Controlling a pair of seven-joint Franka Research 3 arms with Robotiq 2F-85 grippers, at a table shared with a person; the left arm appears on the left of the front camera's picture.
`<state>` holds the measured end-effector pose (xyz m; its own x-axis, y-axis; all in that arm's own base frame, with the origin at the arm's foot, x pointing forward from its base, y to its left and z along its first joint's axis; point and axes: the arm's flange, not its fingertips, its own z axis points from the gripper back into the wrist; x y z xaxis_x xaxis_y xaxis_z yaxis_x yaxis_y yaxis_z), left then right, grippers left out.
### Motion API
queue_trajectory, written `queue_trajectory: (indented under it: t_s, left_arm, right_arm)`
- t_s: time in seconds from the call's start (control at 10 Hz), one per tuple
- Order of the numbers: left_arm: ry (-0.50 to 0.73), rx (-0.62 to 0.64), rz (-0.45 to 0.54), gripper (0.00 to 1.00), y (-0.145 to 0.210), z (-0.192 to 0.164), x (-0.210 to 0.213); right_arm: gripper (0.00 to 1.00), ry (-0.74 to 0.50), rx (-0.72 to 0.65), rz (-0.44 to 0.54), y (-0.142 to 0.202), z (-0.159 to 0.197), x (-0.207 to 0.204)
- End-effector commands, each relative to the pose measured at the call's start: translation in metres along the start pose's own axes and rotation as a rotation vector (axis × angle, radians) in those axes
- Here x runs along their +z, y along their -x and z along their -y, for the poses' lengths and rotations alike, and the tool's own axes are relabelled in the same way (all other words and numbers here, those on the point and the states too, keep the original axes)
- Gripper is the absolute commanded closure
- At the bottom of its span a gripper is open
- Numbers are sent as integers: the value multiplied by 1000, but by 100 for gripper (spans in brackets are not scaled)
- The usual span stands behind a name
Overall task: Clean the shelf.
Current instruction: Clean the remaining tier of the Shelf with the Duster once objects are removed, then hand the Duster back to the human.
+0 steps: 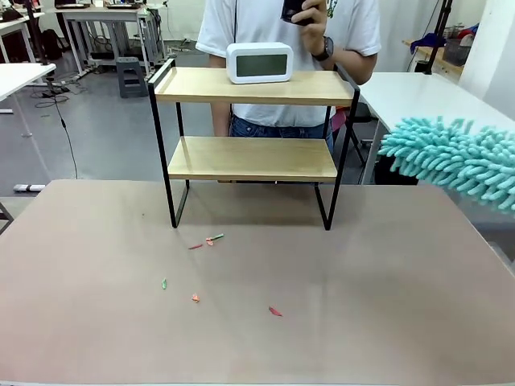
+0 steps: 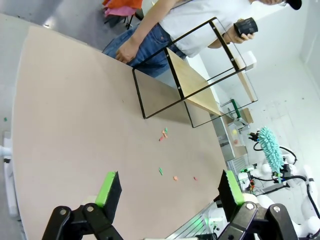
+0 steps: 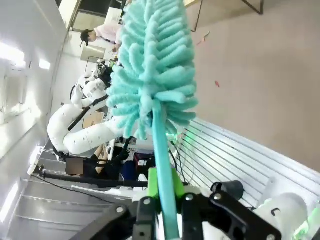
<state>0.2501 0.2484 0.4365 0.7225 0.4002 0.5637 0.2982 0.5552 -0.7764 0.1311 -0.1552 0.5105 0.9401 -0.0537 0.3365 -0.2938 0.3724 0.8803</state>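
Cleaning looks barely begun: the shelf [image 1: 193, 84] stands at the far middle of the desk [image 1: 386, 289] with a clock [image 1: 259, 63] on top, the right fingers [image 3: 155, 185] clamp a duster [image 1: 459, 157] well aside, and the left fingers [image 2: 108, 187] gape wide, empty.

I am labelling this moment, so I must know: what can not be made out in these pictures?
- Front view: the duster is cut off by the right edge.
- Front view: the clock screen is too dim to read.
- Front view: the scraps are too small to identify.
- Right wrist view: the shelf is cut off by the top edge.
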Motion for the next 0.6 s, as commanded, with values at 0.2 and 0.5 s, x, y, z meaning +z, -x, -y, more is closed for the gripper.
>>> queue_trajectory:
  t_s: [0.2, 0.5]
  left_arm:
    - [14, -19, 13, 0, 0, 1, -1]
    - [14, -19, 13, 0, 0, 1, -1]
  right_arm:
    - [88, -21, 63, -90, -20, -18, -24]
    - [88, -21, 63, -90, -20, -18, -24]
